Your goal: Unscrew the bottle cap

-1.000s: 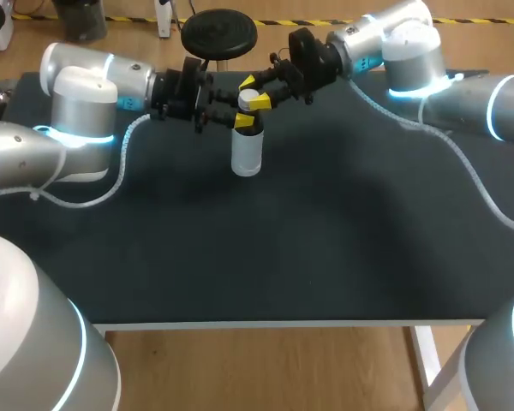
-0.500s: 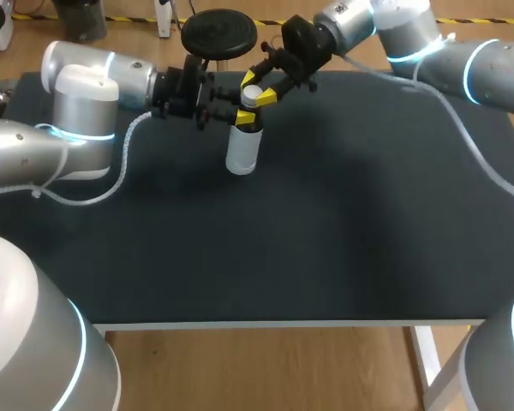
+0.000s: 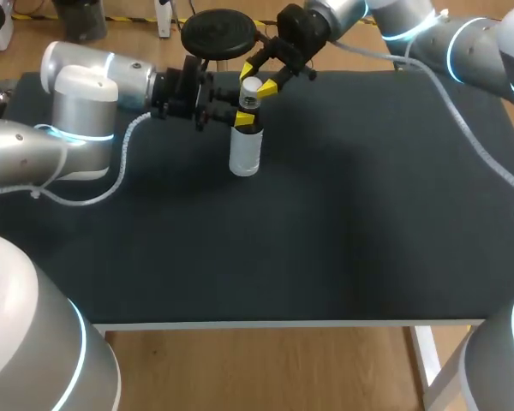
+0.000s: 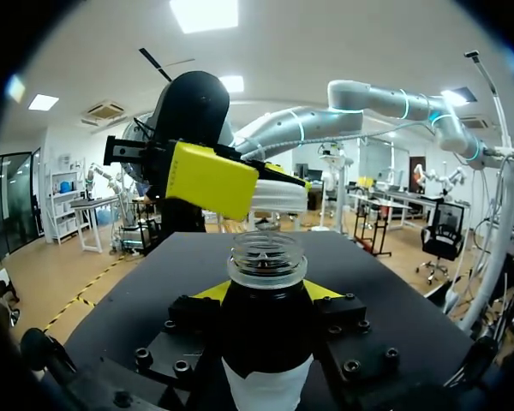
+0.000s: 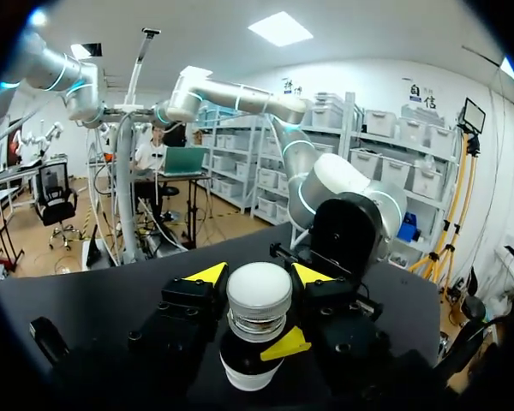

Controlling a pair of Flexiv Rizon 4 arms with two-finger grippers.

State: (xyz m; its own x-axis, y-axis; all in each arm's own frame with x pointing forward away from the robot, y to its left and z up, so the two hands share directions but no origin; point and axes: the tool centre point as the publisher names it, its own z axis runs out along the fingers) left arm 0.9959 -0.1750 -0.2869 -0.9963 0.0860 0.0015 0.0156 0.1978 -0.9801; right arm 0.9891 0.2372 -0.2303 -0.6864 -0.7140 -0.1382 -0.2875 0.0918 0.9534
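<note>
Now the cap (image 3: pixel 251 86) is off the bottle (image 3: pixel 245 150). You can tell from the left wrist view, where the bottle's mouth (image 4: pixel 266 255) is open and its screw rings show.

The left gripper (image 3: pixel 243 116) has its jaws pressed on the bottle from two sides, high up near the neck. I think it holds there so the bottle cannot spin or tip over while the other arm works on the top. The bottle stands upright on the table (image 3: pixel 343 223), and its white body reaches from those jaws down to the table.

The right gripper (image 3: pixel 257 80) has its jaws closed on the small white cap, with one yellow tip on each side. The cap sits right between them, just above the bottle's mouth, and it looks apart from it. Holding the cap from both sides is what lets an arm twist it and lift it.

So I think the unscrewing is done, or very nearly. What is left may be to carry the cap off and put it down. The cap is small, so it could slip out if the jaws let go too soon.
</note>
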